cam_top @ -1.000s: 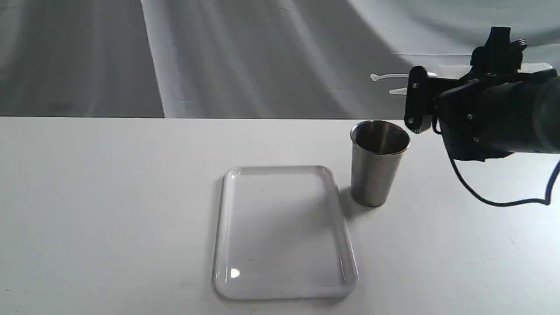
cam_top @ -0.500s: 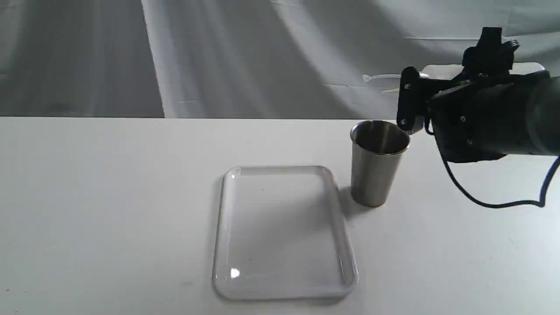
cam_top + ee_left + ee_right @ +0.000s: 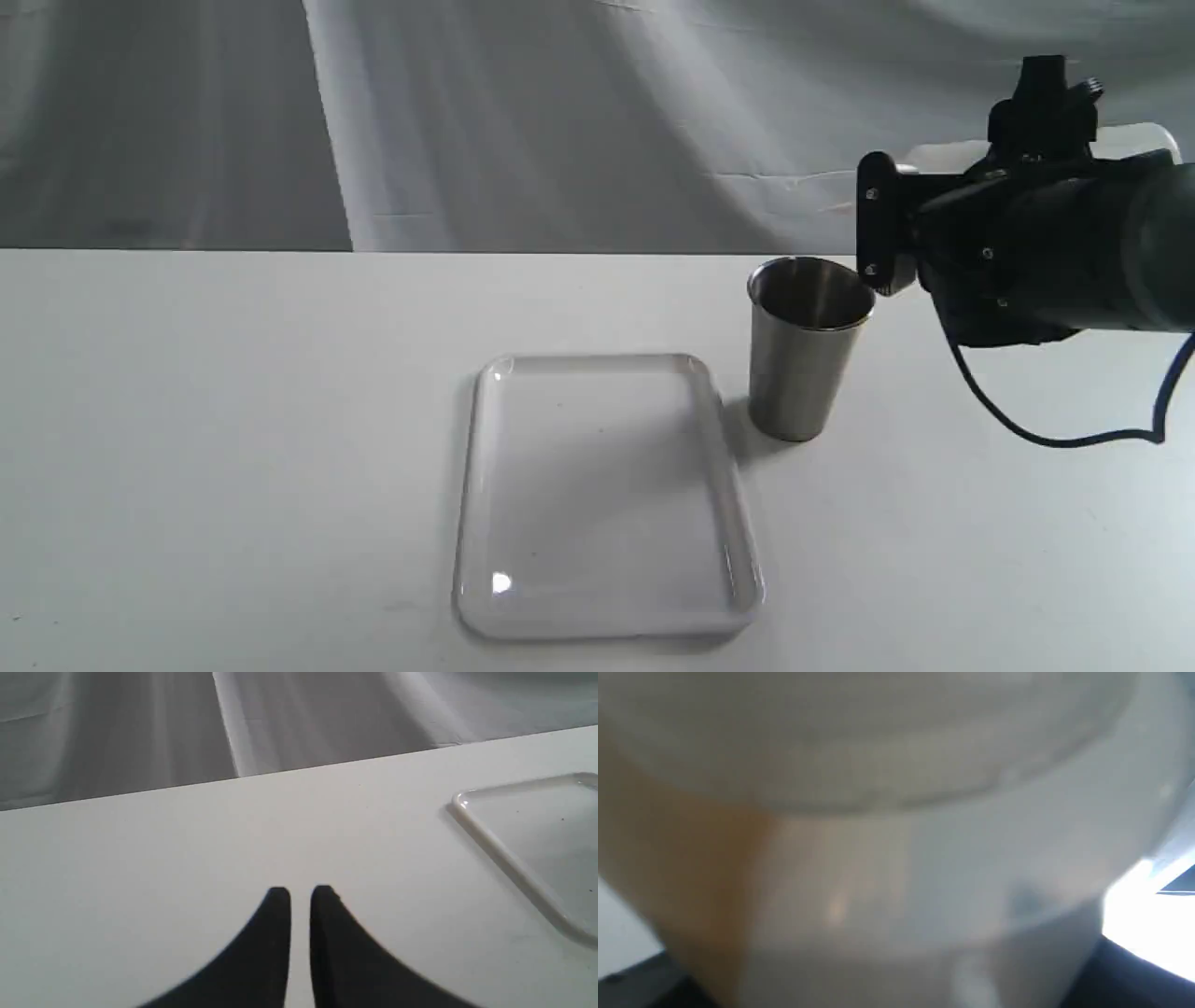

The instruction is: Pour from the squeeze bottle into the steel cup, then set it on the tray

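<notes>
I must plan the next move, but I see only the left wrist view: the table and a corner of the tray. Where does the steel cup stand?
Observer: In the exterior view the steel cup stands upright on the table, just right of the tray, near its far right corner, not touching it.
Operator: Is the squeeze bottle held by something?
Observer: Yes. The right end effector grips the squeeze bottle, which fills the right wrist view.
Operator: And where is that end effector?
Observer: It hangs above the table, next to the cup's rim, on the side away from the tray.
</notes>
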Robot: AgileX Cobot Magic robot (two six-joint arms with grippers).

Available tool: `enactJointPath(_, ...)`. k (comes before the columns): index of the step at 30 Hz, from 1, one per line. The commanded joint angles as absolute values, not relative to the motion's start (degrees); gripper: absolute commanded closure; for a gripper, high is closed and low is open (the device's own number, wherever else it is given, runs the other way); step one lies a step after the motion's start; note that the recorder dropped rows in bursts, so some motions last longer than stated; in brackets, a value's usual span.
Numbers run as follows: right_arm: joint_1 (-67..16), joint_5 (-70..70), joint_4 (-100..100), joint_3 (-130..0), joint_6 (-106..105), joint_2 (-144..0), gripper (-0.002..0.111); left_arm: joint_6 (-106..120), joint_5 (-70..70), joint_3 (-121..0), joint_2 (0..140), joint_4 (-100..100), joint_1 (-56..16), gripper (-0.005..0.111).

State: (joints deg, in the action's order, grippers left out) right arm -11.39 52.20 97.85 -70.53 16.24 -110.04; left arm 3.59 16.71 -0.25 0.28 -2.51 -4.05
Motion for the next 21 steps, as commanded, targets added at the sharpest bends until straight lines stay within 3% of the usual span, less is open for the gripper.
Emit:
enactJointPath(1,-11.4,54.83,99.95,-71.14,12.32,-109.5,0.059,3.49,16.34,0.0,0.0,-2.54,-4.23,0.098)
enactJointPath(21,-11.44,54.84,99.95,-71.14,1.63,-109.5,0.059,3.49,16.34,0.0,0.0,-2.54,-4.23,0.098)
